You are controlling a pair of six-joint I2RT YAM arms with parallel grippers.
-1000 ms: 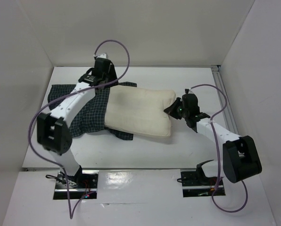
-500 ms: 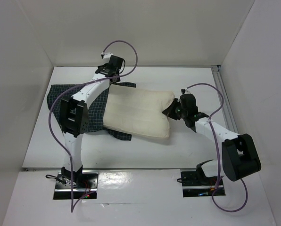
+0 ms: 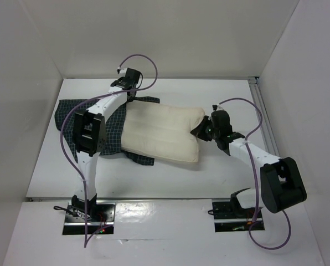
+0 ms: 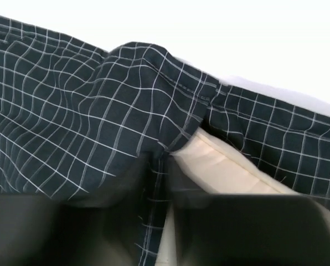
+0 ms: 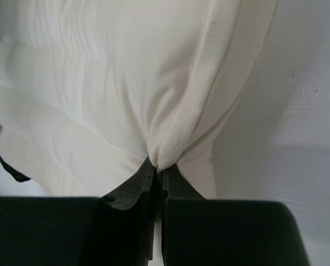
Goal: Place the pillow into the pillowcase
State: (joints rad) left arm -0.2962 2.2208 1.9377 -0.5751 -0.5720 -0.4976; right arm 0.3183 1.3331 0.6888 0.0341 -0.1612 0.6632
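1 pillow [image 3: 162, 133] end inside pillowcase [image 3: 114, 132], rest exposed

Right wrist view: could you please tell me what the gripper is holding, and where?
The pillow, pinched at its end seam by the right gripper.

Noted: the pillow [image 3: 162, 132] is plain cream with faint stitched ridges. The pillowcase [image 4: 98, 127] is dark navy with a thin white grid check. The table [image 3: 209, 100] is white. The left arm [image 3: 107, 102] and right arm [image 3: 253, 158] are white with black joints. The cables [image 3: 144, 61] are purple.
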